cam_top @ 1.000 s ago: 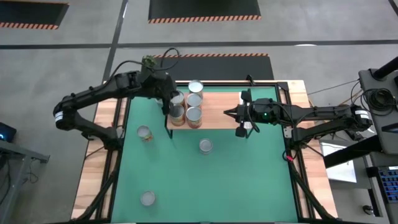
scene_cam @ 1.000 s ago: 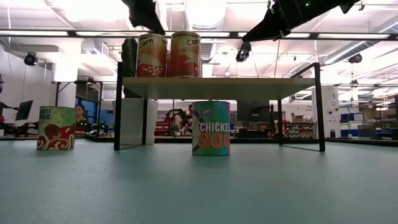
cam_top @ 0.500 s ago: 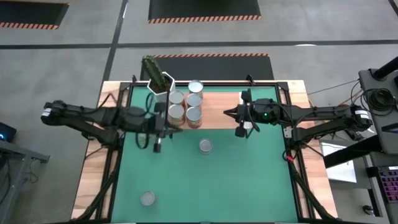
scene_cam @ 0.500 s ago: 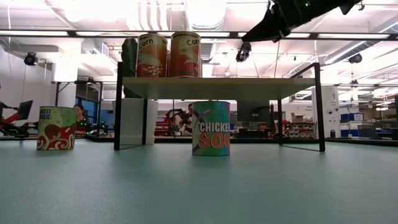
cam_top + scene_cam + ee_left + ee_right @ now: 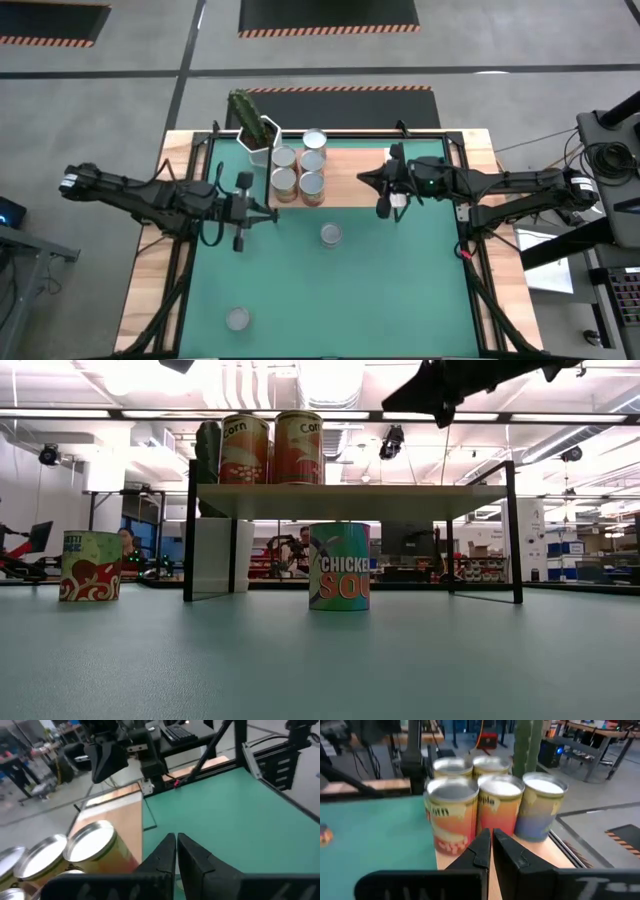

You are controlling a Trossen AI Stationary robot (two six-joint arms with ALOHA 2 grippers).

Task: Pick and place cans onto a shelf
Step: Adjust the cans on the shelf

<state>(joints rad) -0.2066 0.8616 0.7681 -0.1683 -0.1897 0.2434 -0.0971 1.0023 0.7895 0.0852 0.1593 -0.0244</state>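
The green mat point(image 5: 350, 290) covers the surface point(image 5: 140, 300), and the light-wood shelf point(image 5: 355, 180) stands along its far edge on a thin black frame. The left arm reaches in over the mat, its left pincer point(image 5: 240, 208) hovering just beside the shelf's left end; in the left wrist view its fingers point(image 5: 192, 855) are pressed together with nothing between them. The right arm extends over the shelf's right half, its right pincer point(image 5: 385, 190) pointing toward the grouped cans, fingers point(image 5: 506, 851) likewise closed and empty. Five cans stand clustered on the shelf's left part point(image 5: 300, 172), two of them labelled corn point(image 5: 246, 449) in the low view, with the white hexagonal cactus pot point(image 5: 258, 136) just behind them. A chicken soup can point(image 5: 331, 234) stands upright on the mat in front of the shelf's middle, apart from it. A red and green can point(image 5: 91, 566) stands further left in the low view. Another can point(image 5: 237, 319) stands alone near the mat's front left.
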